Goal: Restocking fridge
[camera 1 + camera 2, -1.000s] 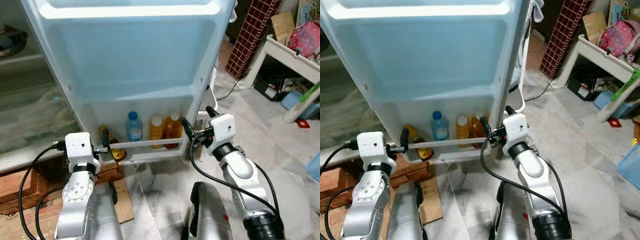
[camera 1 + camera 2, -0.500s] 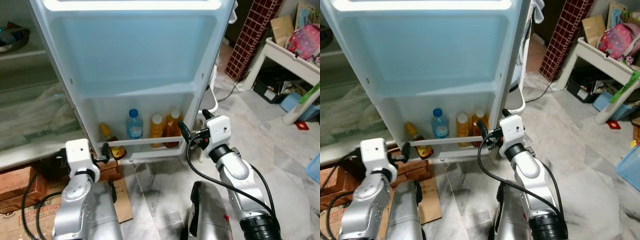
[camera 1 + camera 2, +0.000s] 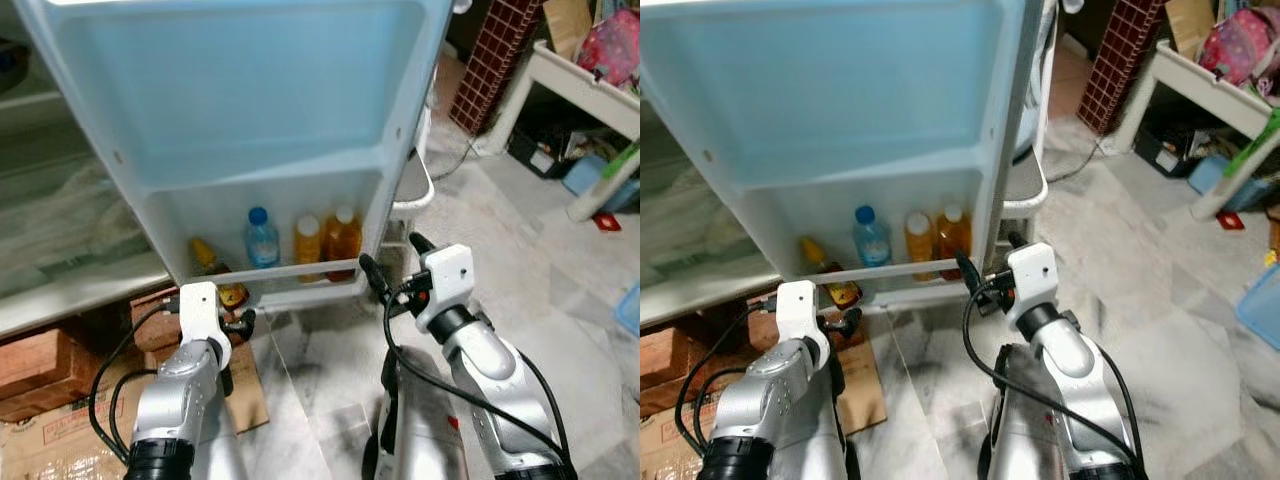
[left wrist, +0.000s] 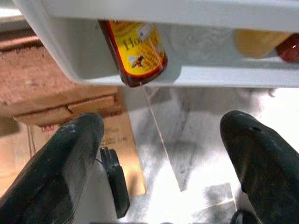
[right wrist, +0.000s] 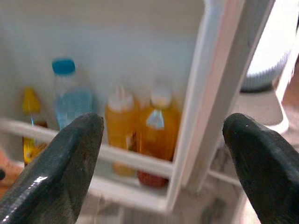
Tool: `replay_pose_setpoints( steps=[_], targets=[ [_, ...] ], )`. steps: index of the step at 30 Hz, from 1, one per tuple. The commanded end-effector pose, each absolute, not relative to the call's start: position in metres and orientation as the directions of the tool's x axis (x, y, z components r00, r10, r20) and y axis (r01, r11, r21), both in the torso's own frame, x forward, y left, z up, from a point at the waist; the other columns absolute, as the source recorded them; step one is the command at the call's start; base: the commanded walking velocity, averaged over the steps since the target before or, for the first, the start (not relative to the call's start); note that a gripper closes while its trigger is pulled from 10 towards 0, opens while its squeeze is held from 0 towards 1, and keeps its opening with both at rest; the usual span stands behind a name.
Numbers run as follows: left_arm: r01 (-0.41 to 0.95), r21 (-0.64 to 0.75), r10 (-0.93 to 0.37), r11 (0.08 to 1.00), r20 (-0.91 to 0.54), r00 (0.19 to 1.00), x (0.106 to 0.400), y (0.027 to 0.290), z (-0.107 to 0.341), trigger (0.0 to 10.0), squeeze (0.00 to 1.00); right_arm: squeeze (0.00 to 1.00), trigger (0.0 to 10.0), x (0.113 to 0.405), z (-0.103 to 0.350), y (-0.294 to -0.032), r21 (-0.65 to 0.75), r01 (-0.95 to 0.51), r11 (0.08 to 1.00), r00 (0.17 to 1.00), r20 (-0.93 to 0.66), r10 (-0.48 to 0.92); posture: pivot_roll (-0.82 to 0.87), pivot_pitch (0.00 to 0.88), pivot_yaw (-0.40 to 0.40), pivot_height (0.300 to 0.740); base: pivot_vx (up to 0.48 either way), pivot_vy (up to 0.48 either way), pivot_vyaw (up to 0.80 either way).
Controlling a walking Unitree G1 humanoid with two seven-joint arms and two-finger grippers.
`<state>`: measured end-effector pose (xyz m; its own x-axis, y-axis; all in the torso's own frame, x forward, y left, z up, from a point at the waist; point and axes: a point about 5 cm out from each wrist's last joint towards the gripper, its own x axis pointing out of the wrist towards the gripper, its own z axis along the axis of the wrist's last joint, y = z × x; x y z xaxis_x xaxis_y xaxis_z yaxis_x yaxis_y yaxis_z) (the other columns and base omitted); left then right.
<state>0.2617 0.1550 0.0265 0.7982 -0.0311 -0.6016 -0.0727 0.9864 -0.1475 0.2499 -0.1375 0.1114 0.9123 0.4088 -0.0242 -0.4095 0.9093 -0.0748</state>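
Left gripper (image 3: 243, 322) had backed off the honey bottle (image 3: 206, 266), now leaning in the door shelf (image 3: 300, 270); both it and the right gripper (image 3: 392, 265) hung open, empty. Bottle looked stocked.

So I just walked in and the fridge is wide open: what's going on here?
The robot stands at the open fridge door, restocking. The door's bottom shelf holds a honey bottle, a water bottle with a blue cap and two orange bottles. Both grippers are open and hold nothing: the left gripper hangs just below the honey bottle, and the right gripper sits by the door's outer edge near the orange bottles.
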Motion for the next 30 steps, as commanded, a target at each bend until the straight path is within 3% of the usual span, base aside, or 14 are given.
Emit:
replay_pose_setpoints(
  steps=[1,5,23,30],
  targets=[
    [-0.1,-0.151,-0.013,0.983,-0.609,0.793,0.263,0.157,0.024,10.0,0.0,0.0,10.0,0.245,0.118,-0.136,-0.074,-0.43,0.9,0.903,-0.011,0.43,-0.07,0.204,-0.025,0.501,0.0,0.0,0.0],
    [-0.108,-0.173,-0.02,0.979,-0.61,0.792,0.272,0.154,0.021,10.0,0.0,0.0,10.0,0.241,0.123,-0.141,-0.077,-0.417,0.906,0.909,-0.022,0.416,-0.09,0.233,-0.034,0.476,0.0,0.0,0.0],
    [-0.08,-0.197,-0.057,0.977,-0.603,0.795,0.307,0.149,0.013,10.0,0.0,0.0,10.0,0.222,0.144,-0.155,-0.112,-0.371,0.922,0.929,-0.046,0.368,-0.2,0.321,-0.072,0.476,0.0,0.0,0.0],
    [-0.07,-0.171,-0.034,0.983,-0.54,0.841,0.32,0.152,0.023,10.0,0.0,0.0,10.0,0.219,0.145,-0.156,-0.113,-0.362,0.925,0.932,-0.058,0.357,-0.21,0.322,-0.075,0.476,0.0,0.0,0.0]
  ],
)
